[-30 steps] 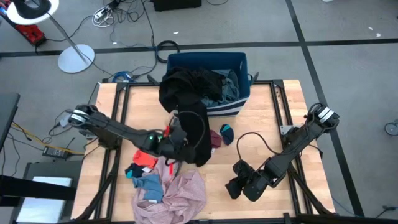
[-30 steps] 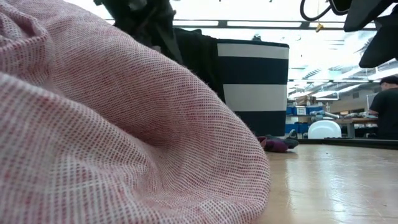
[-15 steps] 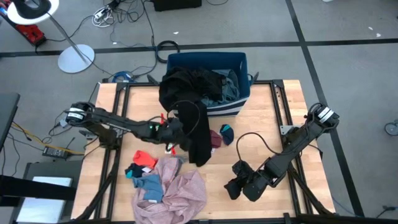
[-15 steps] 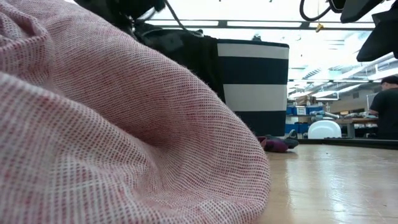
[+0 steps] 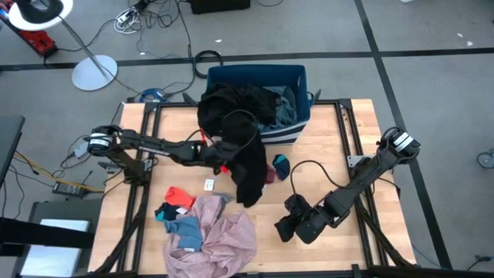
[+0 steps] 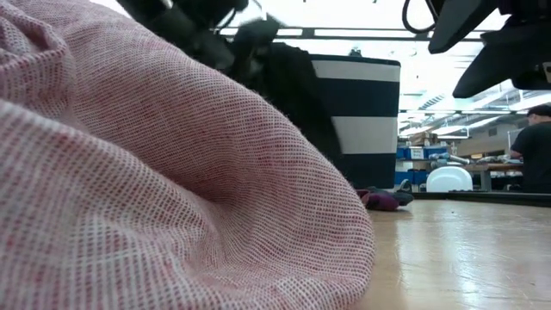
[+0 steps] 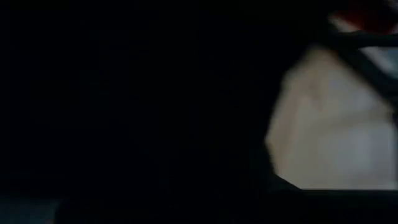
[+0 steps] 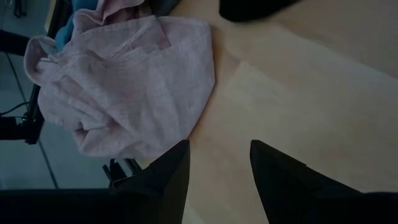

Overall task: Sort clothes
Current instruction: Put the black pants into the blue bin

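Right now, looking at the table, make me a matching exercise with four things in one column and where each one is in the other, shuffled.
Things:
1. black garment
2. pink garment
3. red-orange piece
4. right gripper

Places:
A. flat on the table beside the pink garment
B. draped from the bin down to the table
C. open above bare wood near the pink garment
D. heaped at the table's front edge

Pairs: 1-B, 2-D, 3-A, 4-C

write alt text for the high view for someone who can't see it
Seen from above, the left gripper drags a black garment that trails from a dark blue bin onto a wooden table. The right gripper hovers open near the front edge, beside a pink garment and small red-orange and blue pieces.
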Robot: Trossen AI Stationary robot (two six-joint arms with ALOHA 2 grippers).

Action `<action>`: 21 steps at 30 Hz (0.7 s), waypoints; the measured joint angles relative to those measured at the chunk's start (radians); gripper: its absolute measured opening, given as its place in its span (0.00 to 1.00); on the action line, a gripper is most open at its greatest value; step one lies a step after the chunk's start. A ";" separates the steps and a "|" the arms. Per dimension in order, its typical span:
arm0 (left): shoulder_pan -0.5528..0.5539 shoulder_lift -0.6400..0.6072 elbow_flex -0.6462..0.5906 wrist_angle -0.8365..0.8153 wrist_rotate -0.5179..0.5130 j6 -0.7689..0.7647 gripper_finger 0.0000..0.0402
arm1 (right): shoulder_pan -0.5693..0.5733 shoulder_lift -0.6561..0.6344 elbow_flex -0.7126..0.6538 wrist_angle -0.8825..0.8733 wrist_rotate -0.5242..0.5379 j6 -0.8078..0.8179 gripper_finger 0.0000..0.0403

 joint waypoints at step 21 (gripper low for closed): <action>0.106 0.000 0.786 -0.467 -0.230 0.426 0.00 | -0.007 0.000 0.000 -0.004 0.015 -0.029 0.42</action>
